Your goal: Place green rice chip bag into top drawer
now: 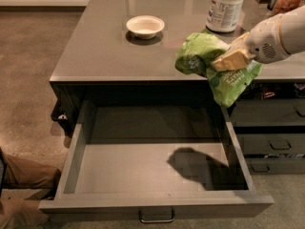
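Observation:
The green rice chip bag (215,67) is bright green and crumpled, with white print on its lower flap. My gripper (228,60) is shut on it from the right and holds it in the air over the front edge of the grey counter (100,56), above the right rear part of the top drawer (157,205). The drawer is pulled fully open, wide and shallow, with nothing inside and a metal bail handle (156,217) on its front. The bag casts a shadow on the drawer floor at the right.
A small white bowl (145,26) and a white tub with a printed label (226,7) stand on the counter. Narrower dark drawers (271,144) stack at the right. A person's leg (24,173) shows at the bottom left on the floor.

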You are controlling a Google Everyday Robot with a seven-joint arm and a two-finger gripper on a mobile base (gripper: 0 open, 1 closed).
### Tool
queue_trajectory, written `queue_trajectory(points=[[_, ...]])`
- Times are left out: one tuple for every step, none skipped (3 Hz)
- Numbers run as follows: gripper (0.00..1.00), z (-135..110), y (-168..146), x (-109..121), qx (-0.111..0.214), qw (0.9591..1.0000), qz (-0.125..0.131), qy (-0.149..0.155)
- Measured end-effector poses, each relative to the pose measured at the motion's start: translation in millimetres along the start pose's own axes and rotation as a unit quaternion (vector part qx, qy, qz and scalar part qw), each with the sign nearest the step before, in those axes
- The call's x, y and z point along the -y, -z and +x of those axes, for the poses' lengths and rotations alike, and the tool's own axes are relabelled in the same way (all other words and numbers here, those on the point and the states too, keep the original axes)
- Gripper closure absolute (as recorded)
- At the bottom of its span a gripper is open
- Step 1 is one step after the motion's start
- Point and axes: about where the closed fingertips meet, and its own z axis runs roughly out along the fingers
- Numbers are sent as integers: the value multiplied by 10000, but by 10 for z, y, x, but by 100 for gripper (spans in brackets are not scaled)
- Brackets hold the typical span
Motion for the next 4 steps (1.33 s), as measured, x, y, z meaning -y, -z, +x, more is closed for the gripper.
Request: queue_trajectory(points=[[100,0,0,0,0,10000,0,0],[100,58,8,-169,5,10000,67,-74],[100,197,37,-531,-50,9998,119,-163],[100,376,-162,-890,-245,9989,39,-410]])
